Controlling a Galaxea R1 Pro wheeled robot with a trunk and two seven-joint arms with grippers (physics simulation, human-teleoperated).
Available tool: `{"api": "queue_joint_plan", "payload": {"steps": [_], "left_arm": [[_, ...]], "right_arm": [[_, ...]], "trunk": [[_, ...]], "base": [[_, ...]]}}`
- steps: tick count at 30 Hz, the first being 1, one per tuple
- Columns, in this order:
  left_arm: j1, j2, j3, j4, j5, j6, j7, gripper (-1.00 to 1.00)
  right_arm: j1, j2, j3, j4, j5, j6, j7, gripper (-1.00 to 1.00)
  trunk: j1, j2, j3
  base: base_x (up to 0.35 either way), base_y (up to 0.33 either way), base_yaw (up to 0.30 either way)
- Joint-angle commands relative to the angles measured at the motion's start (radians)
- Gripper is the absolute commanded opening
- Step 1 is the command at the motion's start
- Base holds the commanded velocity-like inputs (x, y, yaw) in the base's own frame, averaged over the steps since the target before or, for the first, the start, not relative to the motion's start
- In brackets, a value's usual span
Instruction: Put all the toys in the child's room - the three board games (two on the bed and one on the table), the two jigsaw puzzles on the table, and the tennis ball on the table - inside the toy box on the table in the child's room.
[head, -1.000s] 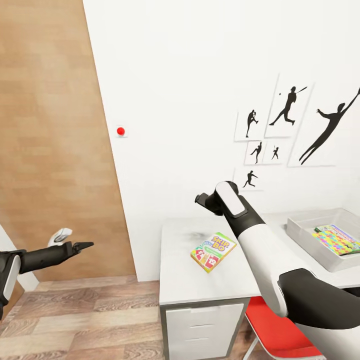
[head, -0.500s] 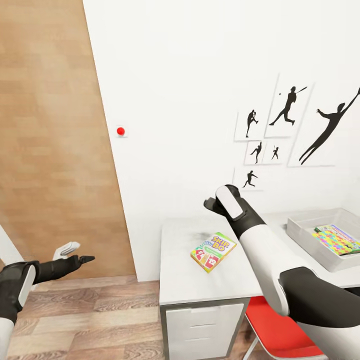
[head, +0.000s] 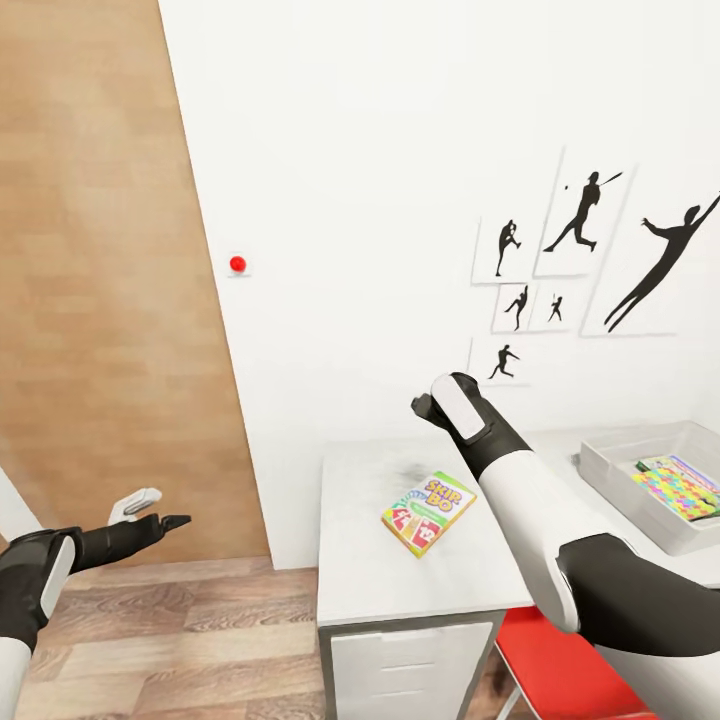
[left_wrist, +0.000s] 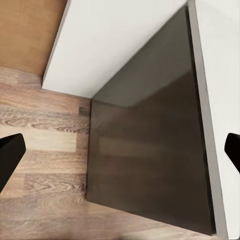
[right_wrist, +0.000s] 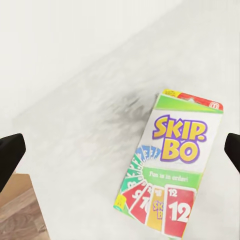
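Observation:
The SKIP-BO board game (head: 427, 512) lies flat on the pale table (head: 365, 570) near its left end, and its printed lid (right_wrist: 172, 170) faces up below my right gripper. My right gripper (head: 427, 408) hangs open above the table, just behind the game box; its dark fingertips (right_wrist: 10, 155) stand wide apart with nothing between them. The grey toy box (head: 632, 500) sits at the table's right end with a bright jigsaw puzzle (head: 685, 490) inside. My left gripper (head: 160, 521) is open, low over the floor left of the table. The tennis ball and bed are out of view.
A wooden door panel (head: 100, 300) fills the left side and a white wall (head: 380, 200) with silhouette pictures stands behind the table. White drawers (head: 400, 665) and a red chair (head: 560, 660) sit under the table. Its dark side panel (left_wrist: 150, 150) meets the wood floor (left_wrist: 45, 145).
My left arm has dropped lower toward the floor. My right wrist has sunk slightly toward the table behind the SKIP-BO box. The whole view has shifted a little.

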Motion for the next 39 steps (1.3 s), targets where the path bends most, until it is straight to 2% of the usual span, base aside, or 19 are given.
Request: {"api": "queue_joint_plan", "payload": {"steps": [1,12,24,30,39], "left_arm": [[-0.001,0.000,0.002,0.000,0.003,0.007,-0.003,1.00],[-0.001,-0.001,0.002,0.000,0.003,0.004,-0.004,1.00],[-0.001,-0.001,0.002,0.000,0.003,0.004,-0.005,1.00],[-0.001,-0.001,0.002,0.000,0.003,0.004,-0.005,1.00],[-0.001,-0.001,0.002,0.000,0.004,0.003,-0.005,1.00]], "right_arm": [[-0.001,-0.001,0.003,-0.001,-0.007,0.003,-0.008,1.00],[0.000,-0.005,-0.002,-0.001,-0.009,0.005,-0.024,1.00],[0.001,-0.015,-0.003,0.003,-0.010,0.009,-0.042,1.00],[-0.003,-0.013,-0.006,0.058,-0.008,0.007,-0.041,1.00],[-0.007,-0.012,-0.006,0.075,-0.008,0.009,-0.038,1.00]], "trunk": [[0.001,-0.002,-0.002],[0.001,-0.002,-0.003],[0.001,-0.002,-0.015],[0.001,-0.002,-0.023],[0.001,-0.002,-0.037]], "base": [[0.056,0.000,0.000],[0.013,0.000,-0.020],[0.000,0.000,-0.189],[0.028,0.004,-0.163],[0.085,0.080,-0.131]]}}
